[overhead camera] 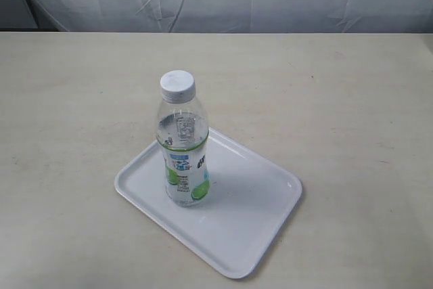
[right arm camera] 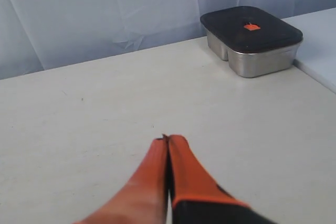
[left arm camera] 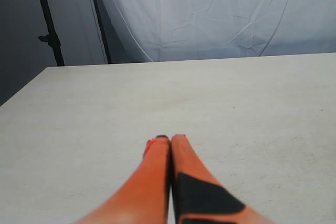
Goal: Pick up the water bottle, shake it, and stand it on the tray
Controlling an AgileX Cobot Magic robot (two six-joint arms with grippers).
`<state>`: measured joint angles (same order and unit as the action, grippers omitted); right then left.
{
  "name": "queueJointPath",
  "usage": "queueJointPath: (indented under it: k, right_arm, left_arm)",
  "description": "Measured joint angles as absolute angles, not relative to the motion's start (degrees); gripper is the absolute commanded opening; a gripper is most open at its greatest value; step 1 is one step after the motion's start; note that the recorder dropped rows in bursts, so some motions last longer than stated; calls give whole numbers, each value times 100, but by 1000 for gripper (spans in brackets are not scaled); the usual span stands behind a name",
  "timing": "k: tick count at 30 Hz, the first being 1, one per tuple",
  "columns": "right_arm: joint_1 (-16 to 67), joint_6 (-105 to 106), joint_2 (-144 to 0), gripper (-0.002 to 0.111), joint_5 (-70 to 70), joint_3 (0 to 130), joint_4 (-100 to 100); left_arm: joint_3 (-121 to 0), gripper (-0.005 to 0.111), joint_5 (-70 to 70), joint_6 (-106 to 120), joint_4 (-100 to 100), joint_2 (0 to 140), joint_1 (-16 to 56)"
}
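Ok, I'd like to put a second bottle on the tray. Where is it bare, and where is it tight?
In the exterior view the tray is bare across its right half, from the water bottle out to the right rim and near corner. It is crowded at the left end, where the bottle stands with narrow strips to the rim.

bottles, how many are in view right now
1. The bottle stands upright on the tray, near its left end in the exterior view. Neither wrist view shows another; more could sit outside the frames.
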<state>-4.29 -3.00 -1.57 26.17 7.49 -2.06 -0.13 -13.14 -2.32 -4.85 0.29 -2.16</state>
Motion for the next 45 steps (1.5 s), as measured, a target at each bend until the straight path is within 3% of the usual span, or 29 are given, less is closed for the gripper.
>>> queueJointPath:
  k: [12,45]
  right_arm:
    - [-429,-359,-41,0,2341,39,-206]
    - [-429,-279,-41,0,2193,27,-206]
  left_arm:
    - [-13,0,-1314,-232,-485,29,-216]
    - [-13,0,-1314,-232,-485,29,-216]
